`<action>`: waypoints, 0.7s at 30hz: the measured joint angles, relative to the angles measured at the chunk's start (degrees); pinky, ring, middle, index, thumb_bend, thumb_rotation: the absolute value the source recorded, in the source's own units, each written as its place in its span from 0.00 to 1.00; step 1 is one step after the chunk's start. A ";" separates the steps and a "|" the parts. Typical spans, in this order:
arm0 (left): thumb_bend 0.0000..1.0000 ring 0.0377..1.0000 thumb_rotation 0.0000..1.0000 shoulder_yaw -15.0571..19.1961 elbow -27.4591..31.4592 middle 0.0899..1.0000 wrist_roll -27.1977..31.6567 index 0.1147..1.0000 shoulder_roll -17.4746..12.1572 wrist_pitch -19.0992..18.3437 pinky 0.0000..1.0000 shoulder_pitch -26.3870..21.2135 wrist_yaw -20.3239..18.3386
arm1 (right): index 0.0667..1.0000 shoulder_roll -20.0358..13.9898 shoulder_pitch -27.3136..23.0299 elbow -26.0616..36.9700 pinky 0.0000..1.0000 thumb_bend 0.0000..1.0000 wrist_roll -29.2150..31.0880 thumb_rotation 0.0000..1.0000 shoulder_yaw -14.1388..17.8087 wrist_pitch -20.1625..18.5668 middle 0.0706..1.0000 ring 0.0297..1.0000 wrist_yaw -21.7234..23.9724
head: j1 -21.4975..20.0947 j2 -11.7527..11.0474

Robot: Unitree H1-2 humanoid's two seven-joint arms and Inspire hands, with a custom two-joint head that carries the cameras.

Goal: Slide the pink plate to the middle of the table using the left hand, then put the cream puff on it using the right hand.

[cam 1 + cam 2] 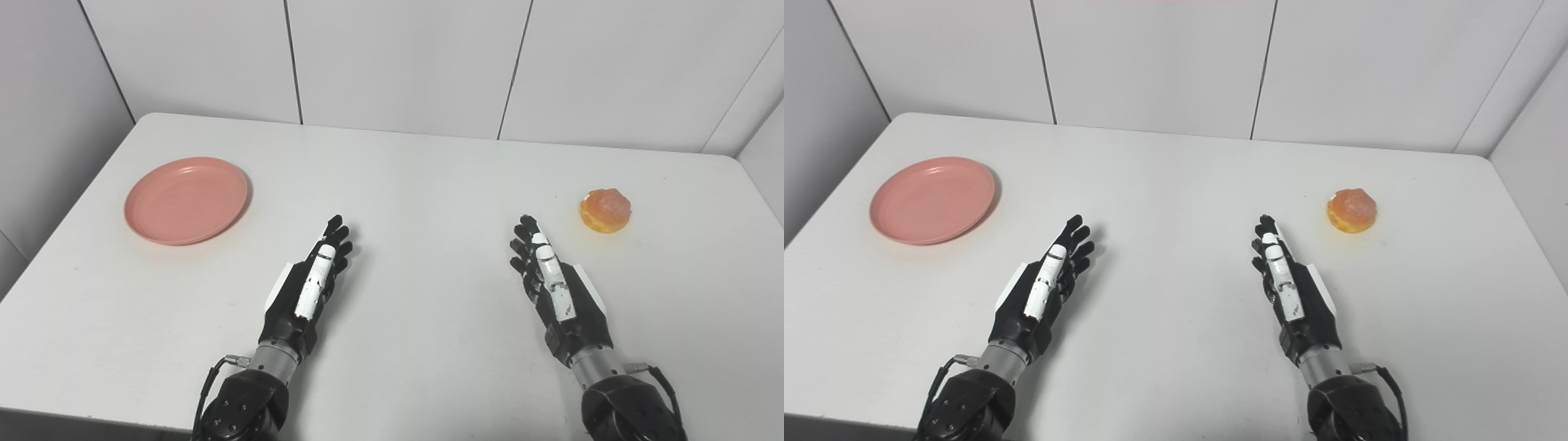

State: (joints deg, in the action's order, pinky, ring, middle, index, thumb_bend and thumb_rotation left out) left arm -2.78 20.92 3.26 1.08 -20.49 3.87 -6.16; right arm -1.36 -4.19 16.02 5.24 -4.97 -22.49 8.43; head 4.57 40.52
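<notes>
My left hand (309,278) lies edge-up with nothing in it, and the pink plate (186,200) sits off to its left and farther out.

Its fingers are stretched forward and loosely apart over the white table (416,184), and the plate is well clear of them, near the table's left edge. I judge the first move is a reach outward and leftward to the plate's far-left side, so I can draw it back toward the centre, which lies just right of this hand. My right hand (554,282) is likewise empty, fingers extended. The cream puff (606,210) rests ahead of it and a little to its right, near but not touching, and waits its turn.
</notes>
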 measured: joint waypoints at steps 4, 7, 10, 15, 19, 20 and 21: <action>0.49 0.97 1.00 -0.03 0.00 0.99 0.00 0.98 0.00 0.00 1.00 0.00 0.00 | 1.00 0.00 0.00 0.00 1.00 0.27 0.00 1.00 0.00 0.00 1.00 1.00 0.01 | 0.00 -0.09; 0.49 0.97 1.00 -0.03 0.00 0.99 0.00 0.98 0.00 0.01 1.00 0.00 0.00 | 1.00 0.00 0.00 0.00 1.00 0.27 0.00 1.00 0.00 0.00 1.00 1.00 0.01 | 0.00 0.00; 0.49 0.97 1.00 -0.03 -0.09 0.99 0.00 0.98 0.00 0.16 1.00 0.00 -0.01 | 1.00 0.00 0.00 0.00 1.00 0.27 0.01 1.00 0.00 0.00 1.00 1.00 0.00 | 0.00 -0.17; 0.49 0.98 1.00 0.00 -0.18 0.99 0.00 0.98 0.00 0.35 1.00 0.00 -0.01 | 1.00 0.00 0.00 0.00 1.00 0.27 0.01 1.00 -0.04 0.00 1.00 1.00 0.01 | 0.00 -0.09; 0.49 0.98 1.00 -0.01 -0.18 0.99 0.00 0.98 -0.01 0.37 1.00 0.00 0.00 | 1.00 0.00 0.00 0.00 1.00 0.27 0.01 1.00 -0.03 0.00 1.00 1.00 0.01 | 0.00 -0.18; 0.49 0.98 1.00 0.00 -0.18 0.99 0.00 0.98 -0.01 0.37 1.00 0.00 0.00 | 1.00 0.00 0.00 0.00 1.00 0.27 0.01 1.00 -0.03 0.00 1.00 1.00 0.01 | 0.00 -0.18; 0.49 0.98 1.00 0.00 -0.18 0.99 0.00 0.98 -0.01 0.37 1.00 0.00 -0.01 | 1.00 0.00 0.00 0.00 1.00 0.27 0.01 1.00 -0.03 0.00 1.00 1.00 0.01 | 0.00 -0.18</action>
State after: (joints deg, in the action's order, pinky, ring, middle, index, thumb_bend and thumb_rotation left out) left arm -2.78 20.74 3.26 1.07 -20.11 3.87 -6.17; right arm -1.36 -4.19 16.02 5.25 -5.00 -22.49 8.44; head 4.57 40.34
